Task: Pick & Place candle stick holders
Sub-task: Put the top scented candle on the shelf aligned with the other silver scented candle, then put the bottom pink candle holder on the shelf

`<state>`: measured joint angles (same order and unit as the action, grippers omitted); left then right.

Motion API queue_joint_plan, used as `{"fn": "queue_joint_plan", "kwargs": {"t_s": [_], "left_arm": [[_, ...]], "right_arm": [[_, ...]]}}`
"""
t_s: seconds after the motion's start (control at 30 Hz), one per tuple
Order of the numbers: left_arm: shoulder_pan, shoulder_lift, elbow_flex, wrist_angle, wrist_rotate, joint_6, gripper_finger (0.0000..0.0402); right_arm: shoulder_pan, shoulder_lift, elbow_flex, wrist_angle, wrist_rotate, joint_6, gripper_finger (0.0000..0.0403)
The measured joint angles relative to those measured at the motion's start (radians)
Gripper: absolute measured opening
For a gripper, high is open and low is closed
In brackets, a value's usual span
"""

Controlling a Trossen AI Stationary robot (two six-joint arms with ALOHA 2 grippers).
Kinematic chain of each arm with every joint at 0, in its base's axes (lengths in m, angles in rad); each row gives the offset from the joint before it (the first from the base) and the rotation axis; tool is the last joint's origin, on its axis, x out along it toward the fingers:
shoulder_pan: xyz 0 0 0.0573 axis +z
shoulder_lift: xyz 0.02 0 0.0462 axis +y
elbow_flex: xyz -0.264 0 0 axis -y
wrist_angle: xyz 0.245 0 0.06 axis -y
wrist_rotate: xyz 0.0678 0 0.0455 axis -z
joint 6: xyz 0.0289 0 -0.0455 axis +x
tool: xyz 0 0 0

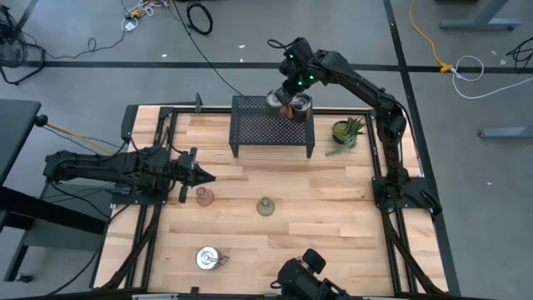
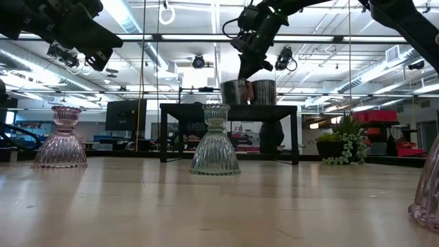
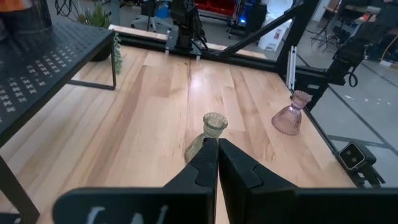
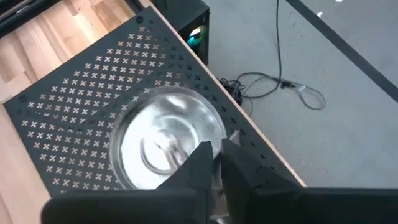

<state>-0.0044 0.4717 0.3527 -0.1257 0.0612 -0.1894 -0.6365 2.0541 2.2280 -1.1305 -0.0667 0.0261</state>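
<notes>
The right gripper (image 1: 293, 98) hangs over about the middle of the black mesh rack (image 1: 258, 129), its fingers drawn together at the rim of a shiny silver holder (image 4: 166, 144) that stands on the rack top just beside a second metal holder (image 2: 265, 92); whether the fingers grip the rim or only rest against it cannot be told. The step in hand looks like setting metal holders down on the rack. Across the wooden table (image 1: 333, 217), the left gripper (image 1: 202, 176) waits with fingers pressed shut and empty, near a pinkish glass holder (image 1: 204, 197). An olive-green glass holder (image 1: 265, 206) stands mid-table, and a third silver holder (image 1: 208, 257) sits near the front edge, all apparently still to be collected. A spiky potted plant (image 1: 346, 132) stands right of the rack. Next, the right arm would need to part its fingers, lift straight clear of the rim without tipping either neighbour, then travel for another holder.
</notes>
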Motion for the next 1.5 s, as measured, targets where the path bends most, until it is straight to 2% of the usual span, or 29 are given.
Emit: {"fn": "queue_joint_plan", "kwargs": {"t_s": [0.67, 0.87, 1.07, 1.23, 1.33, 1.5], "left_arm": [[0.000, 0.000, 0.000, -0.008, 0.000, 0.000, 0.0016], [0.000, 0.000, 0.000, -0.021, 0.000, -0.015, 0.0016], [0.000, 0.000, 0.000, 0.013, 0.016, -0.045, 0.0016], [0.000, 0.000, 0.000, 0.010, 0.048, -0.144, 0.0016], [0.000, -0.001, 0.000, 0.010, 0.062, -0.172, 0.0016], [0.000, -0.001, 0.000, 0.009, 0.068, -0.193, 0.0016]], "right_arm": [[-0.004, -0.022, 0.000, 0.105, 0.030, 0.011, 0.0036], [0.047, -0.123, 0.000, 0.080, -0.067, 0.000, 0.0027], [0.217, -0.227, 0.000, -0.055, -0.186, 0.016, 0.0020], [0.438, -0.244, 0.000, -0.182, -0.184, 0.079, 0.0020], [0.566, -0.245, -0.014, -0.239, -0.138, 0.138, 0.0020], [0.799, -0.248, -0.118, -0.271, 0.054, 0.299, 0.0020]]}}
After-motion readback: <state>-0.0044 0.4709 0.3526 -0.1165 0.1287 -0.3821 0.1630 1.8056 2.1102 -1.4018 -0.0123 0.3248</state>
